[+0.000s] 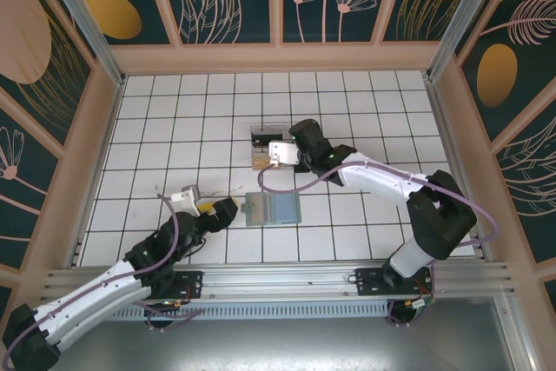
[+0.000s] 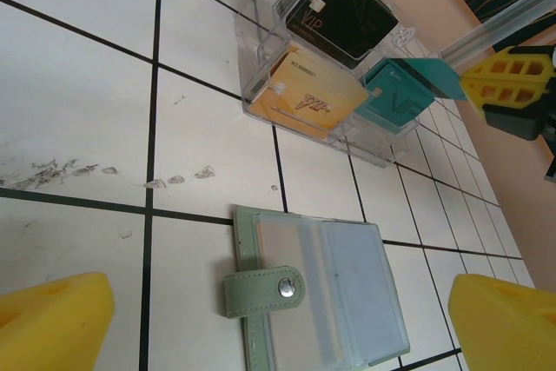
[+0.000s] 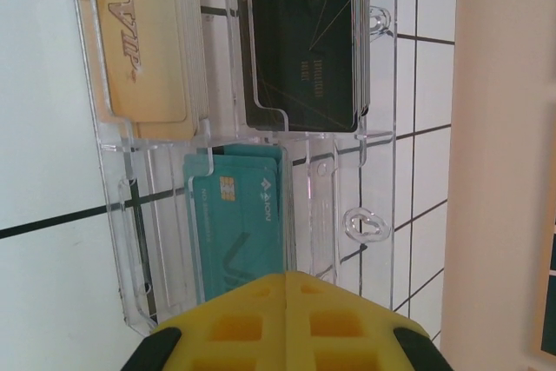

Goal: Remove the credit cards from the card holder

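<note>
While the card holder (image 1: pixel 271 209) lies unfolded on the tiled table (image 1: pixel 156 128) (snap strap flopped across one panel), the left gripper (image 1: pixel 219 210) gapes wide just beside it, holding nothing. The right gripper (image 3: pixel 282 301) is pinched on a teal card (image 2: pixel 423 76) over the clear tray (image 3: pixel 122 241), which holds a gold card (image 2: pixel 308 97) and a black card (image 2: pixel 343 10).

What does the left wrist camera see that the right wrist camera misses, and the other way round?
Left wrist extra: the open card holder on the table between the wide-open yellow fingers of the left gripper. Right wrist extra: a close look at the chip on a teal card. Shared: the clear tray holding gold cards, black cards and teal ones, and the right gripper shut on a teal card.
</note>
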You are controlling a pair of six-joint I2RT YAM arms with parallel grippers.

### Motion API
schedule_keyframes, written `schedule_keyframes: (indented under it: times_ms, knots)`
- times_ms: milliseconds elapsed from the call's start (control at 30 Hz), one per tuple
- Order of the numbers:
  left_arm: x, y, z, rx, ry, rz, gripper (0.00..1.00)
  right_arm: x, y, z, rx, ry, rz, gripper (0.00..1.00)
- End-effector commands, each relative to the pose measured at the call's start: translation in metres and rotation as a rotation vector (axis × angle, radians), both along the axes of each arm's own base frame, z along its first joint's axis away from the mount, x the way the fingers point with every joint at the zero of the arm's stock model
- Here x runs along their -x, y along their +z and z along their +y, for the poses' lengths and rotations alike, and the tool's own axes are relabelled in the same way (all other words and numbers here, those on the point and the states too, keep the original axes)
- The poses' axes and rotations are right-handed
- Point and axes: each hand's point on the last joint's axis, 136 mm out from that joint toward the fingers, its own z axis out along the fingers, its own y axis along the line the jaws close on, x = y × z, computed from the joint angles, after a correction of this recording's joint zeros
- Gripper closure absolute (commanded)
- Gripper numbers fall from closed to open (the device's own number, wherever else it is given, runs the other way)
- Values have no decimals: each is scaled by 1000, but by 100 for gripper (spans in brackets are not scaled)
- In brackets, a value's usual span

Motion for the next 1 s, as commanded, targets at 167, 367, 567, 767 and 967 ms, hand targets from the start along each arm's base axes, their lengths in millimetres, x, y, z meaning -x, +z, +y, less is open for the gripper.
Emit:
schedule_keyframes:
  times_ms: [167,367,567,767,967]
  knots:
    - [-1,-5,8,-8,31,-7,1,-2,0,2,-31,3,31,100]
    - [0,-7,9,-16,34,-1,1,-4,19,1,-68,-15,-8,100]
    - [-1,-7,9,-12,36,-3,2,1,34,-1,-111,-17,-47,100]
    - [-1,-7,9,-11,39,-1,1,20,28,2,-141,17,15,100]
    - [-1,-8,9,-11,38,0,1,28,0,-3,-107,28,58,100]
